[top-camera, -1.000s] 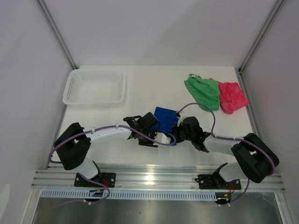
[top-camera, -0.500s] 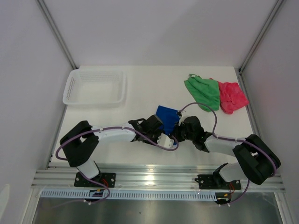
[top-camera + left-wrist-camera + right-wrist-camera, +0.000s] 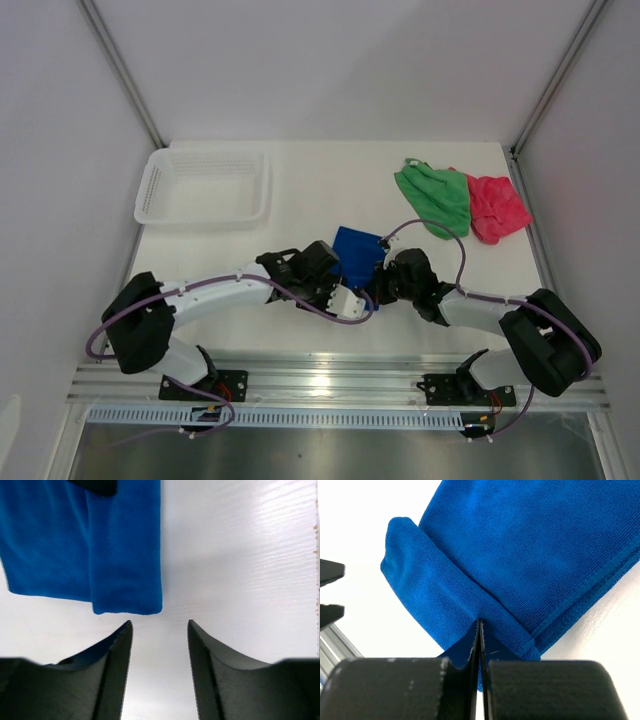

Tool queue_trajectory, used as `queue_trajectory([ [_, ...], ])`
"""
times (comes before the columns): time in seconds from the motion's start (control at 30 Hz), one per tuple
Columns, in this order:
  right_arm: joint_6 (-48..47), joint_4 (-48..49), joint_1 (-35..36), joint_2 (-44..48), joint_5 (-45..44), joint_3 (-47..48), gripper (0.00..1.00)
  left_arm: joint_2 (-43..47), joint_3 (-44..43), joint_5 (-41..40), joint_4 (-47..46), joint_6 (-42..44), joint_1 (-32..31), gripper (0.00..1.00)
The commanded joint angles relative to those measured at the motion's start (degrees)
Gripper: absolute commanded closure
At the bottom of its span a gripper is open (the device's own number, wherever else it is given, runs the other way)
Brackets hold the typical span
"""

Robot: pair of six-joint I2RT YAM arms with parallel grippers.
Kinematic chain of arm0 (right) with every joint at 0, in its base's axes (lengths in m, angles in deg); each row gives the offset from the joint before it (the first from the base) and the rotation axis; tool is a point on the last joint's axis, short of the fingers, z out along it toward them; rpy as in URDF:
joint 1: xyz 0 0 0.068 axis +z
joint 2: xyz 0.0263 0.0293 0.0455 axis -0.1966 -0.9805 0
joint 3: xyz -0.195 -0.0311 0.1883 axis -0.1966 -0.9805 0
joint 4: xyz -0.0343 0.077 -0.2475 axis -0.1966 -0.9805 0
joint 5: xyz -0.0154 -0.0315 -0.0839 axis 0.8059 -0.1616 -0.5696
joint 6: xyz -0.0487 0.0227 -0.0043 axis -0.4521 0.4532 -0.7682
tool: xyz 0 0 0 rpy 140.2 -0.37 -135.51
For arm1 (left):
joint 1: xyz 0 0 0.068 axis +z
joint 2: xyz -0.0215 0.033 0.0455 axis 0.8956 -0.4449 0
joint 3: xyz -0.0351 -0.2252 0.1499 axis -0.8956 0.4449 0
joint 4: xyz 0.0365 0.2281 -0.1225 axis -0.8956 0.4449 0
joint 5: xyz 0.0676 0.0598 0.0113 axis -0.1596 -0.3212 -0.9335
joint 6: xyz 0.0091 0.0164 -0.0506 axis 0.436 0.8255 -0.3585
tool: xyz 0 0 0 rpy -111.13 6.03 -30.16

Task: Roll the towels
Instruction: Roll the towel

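The royal blue towel (image 3: 355, 248) lies at the table's middle, its near edge folded into a low roll (image 3: 440, 585). My right gripper (image 3: 378, 290) is shut, pinching that rolled edge (image 3: 479, 622). My left gripper (image 3: 335, 280) is open and empty; in the left wrist view (image 3: 160, 625) it hovers just short of the towel's corner (image 3: 125, 580), over bare table. The green towel (image 3: 435, 195) and the pink-red towel (image 3: 497, 207) lie crumpled side by side at the back right, away from both grippers.
A white mesh basket (image 3: 205, 185) stands at the back left. White walls with metal posts close in the table on three sides. An aluminium rail (image 3: 340, 380) runs along the near edge by the arm bases.
My left arm swung right towards the towel, then drew back left a little; its elbow has shifted left. My right gripper has stayed on the blue towel's edge.
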Motion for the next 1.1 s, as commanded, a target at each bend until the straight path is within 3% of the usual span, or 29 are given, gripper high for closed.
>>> queue_trajectory([
  [0.0, -1.0, -0.6, -0.5, 0.9, -0.5, 0.9, 0.99, 1.4, -3.2, 4.5, 2.2, -0.1, 0.2, 0.43],
  [0.2, -1.6, -0.9, -1.4, 1.2, -0.2, 0.7, 1.00, -5.2, -6.2, 4.2, -1.2, 0.1, 0.1, 0.42],
  [0.8, -1.8, -1.7, -2.2, 1.6, 1.4, 0.8, 0.99, -13.9, 2.2, -6.8, -16.9, 0.8, 0.2, 0.42],
  [0.9, -2.0, -1.7, -2.4, 2.2, 2.2, 0.8, 0.99, -14.1, 3.1, -9.1, -17.8, 0.8, 0.3, 0.50],
  [1.03, -3.9, -3.5, -3.3, 4.2, 3.9, 1.7, 0.94, -13.8, 3.0, -10.0, -17.5, -0.2, 0.6, 0.94],
  [1.07, -5.5, -4.3, -3.5, 5.6, 4.2, 2.1, 0.91, -13.5, 2.3, -9.6, -15.8, -0.5, 0.7, 0.98],
])
